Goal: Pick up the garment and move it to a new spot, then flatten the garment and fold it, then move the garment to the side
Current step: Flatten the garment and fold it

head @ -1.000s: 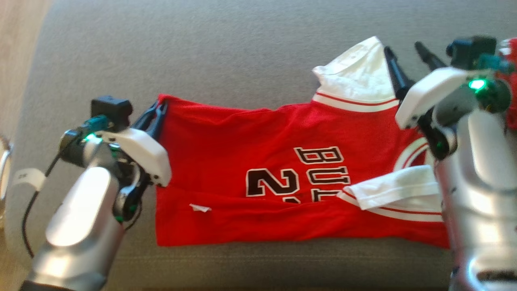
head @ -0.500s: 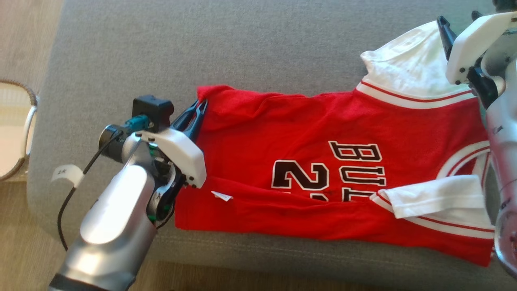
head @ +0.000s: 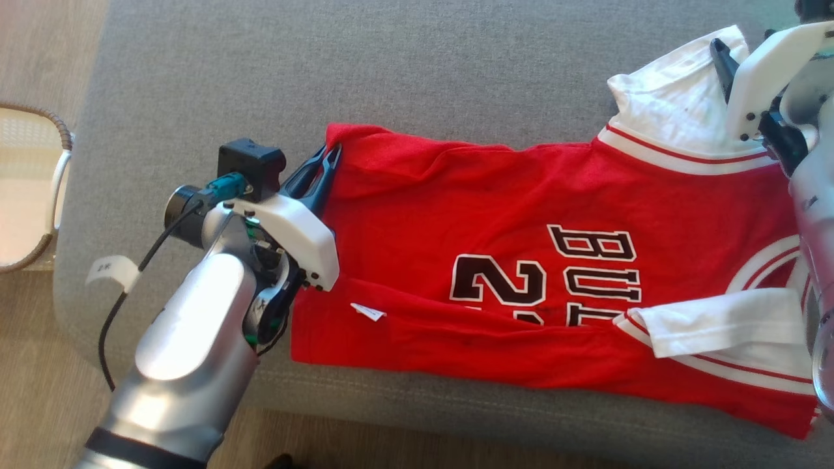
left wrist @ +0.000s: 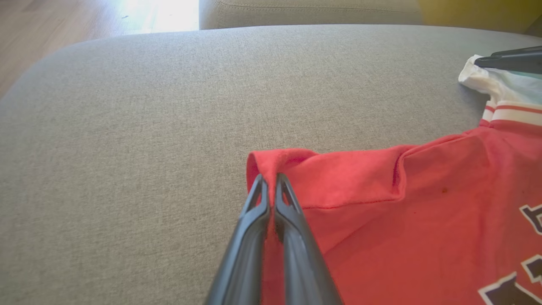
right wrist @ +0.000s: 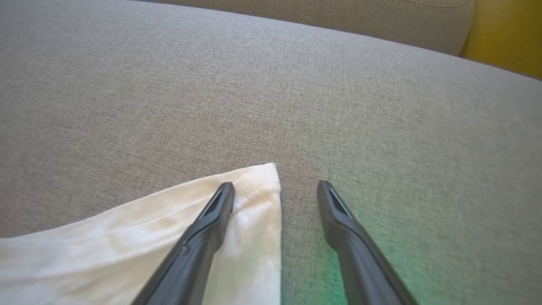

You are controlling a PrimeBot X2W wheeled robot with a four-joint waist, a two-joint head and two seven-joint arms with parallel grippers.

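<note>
The garment (head: 521, 260), a red jersey with white sleeves and black lettering, lies spread on the grey cushion (head: 423, 78), across the middle and right of the head view. Its hem is at the left of the frame and its collar end at the right. One sleeve (head: 677, 98) sticks out at the upper right. The other is folded over the red body at the lower right. A small white tag (head: 368, 312) lies on the red cloth near the lower left edge.

My left gripper (head: 329, 159) is clamped on the garment's upper left corner, with a fold of red cloth bunched between the closed fingertips.

My right gripper (right wrist: 276, 186) has its fingers wide apart at the tip of the upper sleeve, one over the white cloth and one over bare cushion, gripping nothing. I cannot tell whether the tips touch down.

A pale basket (head: 26, 189) sits at the left edge of the head view, beside the cushion.
</note>
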